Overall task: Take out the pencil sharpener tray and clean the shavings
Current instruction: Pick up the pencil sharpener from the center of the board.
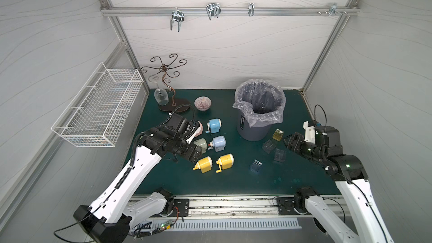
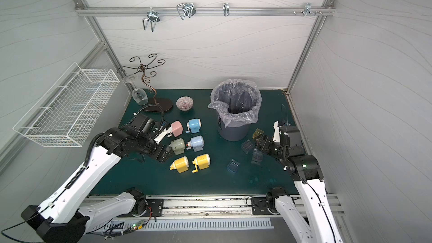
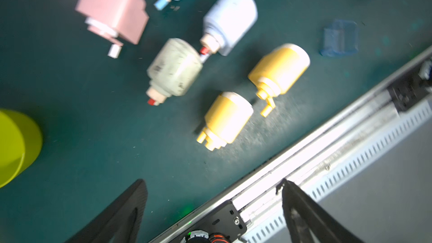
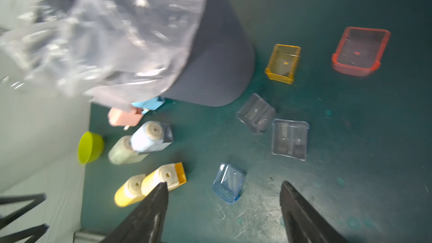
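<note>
Several pencil sharpeners lie mid-mat: pink (image 2: 176,129), blue (image 1: 214,126), pale blue (image 1: 217,143), grey-green (image 1: 201,144) and two yellow (image 1: 204,164). Loose trays rest on the mat right of them: a yellow tray (image 1: 278,134) by the bin, two clear ones (image 1: 268,146), a blue one (image 1: 256,165) and a red one (image 4: 360,52). Shavings are not discernible; only tiny specks show inside the trays. My left gripper (image 1: 195,154) hovers open beside the grey-green sharpener, nothing between its fingers. My right gripper (image 1: 289,141) is open and empty above the clear trays.
A grey bin (image 1: 259,111) with a clear liner stands at the back right. A patterned bowl (image 1: 202,103), a wire glass stand (image 1: 168,82) with a wine glass (image 1: 161,97), and a white wire basket (image 1: 98,108) are at the left. A lime bowl (image 4: 90,147) sits under my left arm.
</note>
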{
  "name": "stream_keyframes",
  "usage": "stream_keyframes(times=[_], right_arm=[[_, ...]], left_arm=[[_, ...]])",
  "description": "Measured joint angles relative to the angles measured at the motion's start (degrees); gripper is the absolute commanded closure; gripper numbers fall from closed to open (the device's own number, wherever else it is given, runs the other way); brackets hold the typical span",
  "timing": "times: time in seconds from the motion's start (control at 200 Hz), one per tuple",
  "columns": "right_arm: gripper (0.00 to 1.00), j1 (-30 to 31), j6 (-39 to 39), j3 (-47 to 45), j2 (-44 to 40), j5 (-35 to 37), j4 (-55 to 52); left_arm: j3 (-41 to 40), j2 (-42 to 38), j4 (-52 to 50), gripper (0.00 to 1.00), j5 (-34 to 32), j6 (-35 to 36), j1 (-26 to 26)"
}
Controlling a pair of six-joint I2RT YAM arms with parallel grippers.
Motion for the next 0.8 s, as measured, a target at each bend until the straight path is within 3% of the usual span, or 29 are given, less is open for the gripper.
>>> stream_keyframes(times=[0.175,0.375,0.8], right_arm=[[0.21,2.58,-3.72,0.13,-0.17,1.16,0.46],[0.19,3.63,-6.45,2.62,-1.70,5.49,0.13],[0.19,3.96,-7.37,1.62,-3.87,9.09,-0.68]], left_arm=[[-1.31,-0.04,-0.31,0.06,2.23,11.10,-2.45],[-10.40,4.24,1.46,0.11,2.34,22.47,-4.00],[-15.80,6.10,12.33,0.11,3.34,26.64,-7.85]])
